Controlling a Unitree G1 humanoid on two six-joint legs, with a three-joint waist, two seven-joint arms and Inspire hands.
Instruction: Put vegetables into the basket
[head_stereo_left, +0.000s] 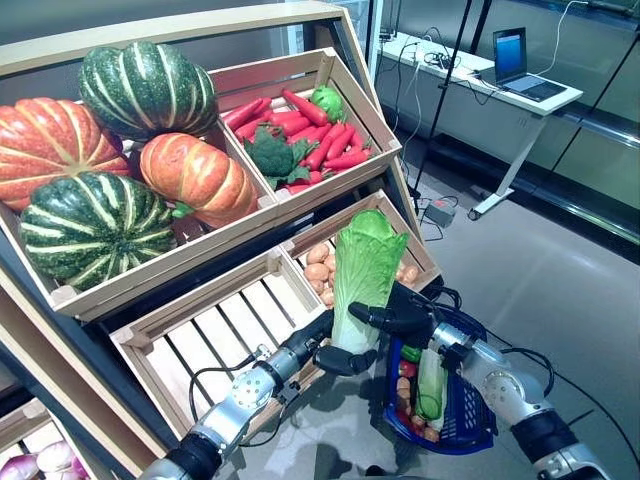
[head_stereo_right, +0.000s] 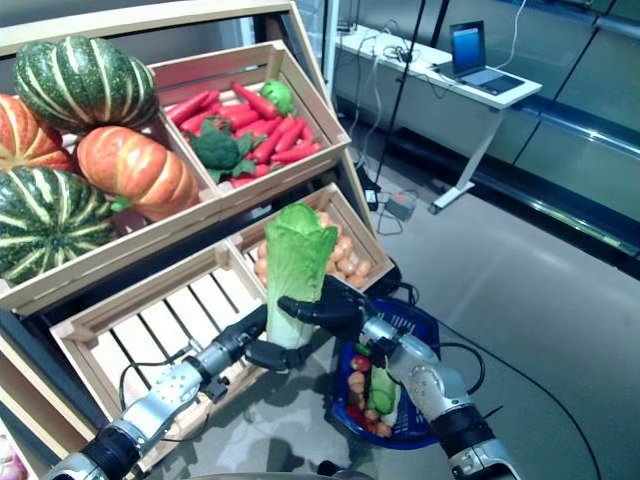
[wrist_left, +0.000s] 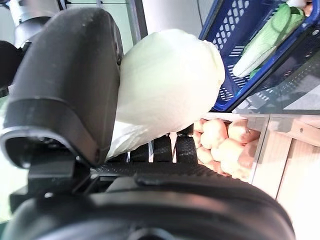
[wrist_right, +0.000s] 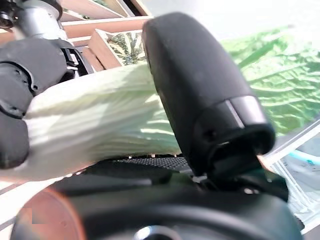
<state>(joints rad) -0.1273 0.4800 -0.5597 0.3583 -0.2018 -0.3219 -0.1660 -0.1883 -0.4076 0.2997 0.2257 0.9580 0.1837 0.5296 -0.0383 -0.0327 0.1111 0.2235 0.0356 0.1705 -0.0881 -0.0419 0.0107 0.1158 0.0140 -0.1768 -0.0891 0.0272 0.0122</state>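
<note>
Grey shop floor runs past a slanted wooden produce stand, with a white table and a laptop far behind it. Both hands meet on one napa cabbage, held upright in the air in front of the stand's lower crates. The left robot hand has its fingers and thumb curled round the pale stalk end, as its wrist view shows. The right robot hand wraps the cabbage higher up, thumb across the white ribs with the green leaves beyond.

Just beside and below the cabbage, a blue basket stands beneath the right forearm. It already carries a pale green vegetable and some small red and brown ones, so part of the job looks done. The cabbage is not yet inside; it seems to need lowering over the rim and both grips released.

Outward on the stand, potatoes fill one lower crate and the slatted crate next to it is bare. Carrots, broccoli and striped pumpkins sit above, untouched.
</note>
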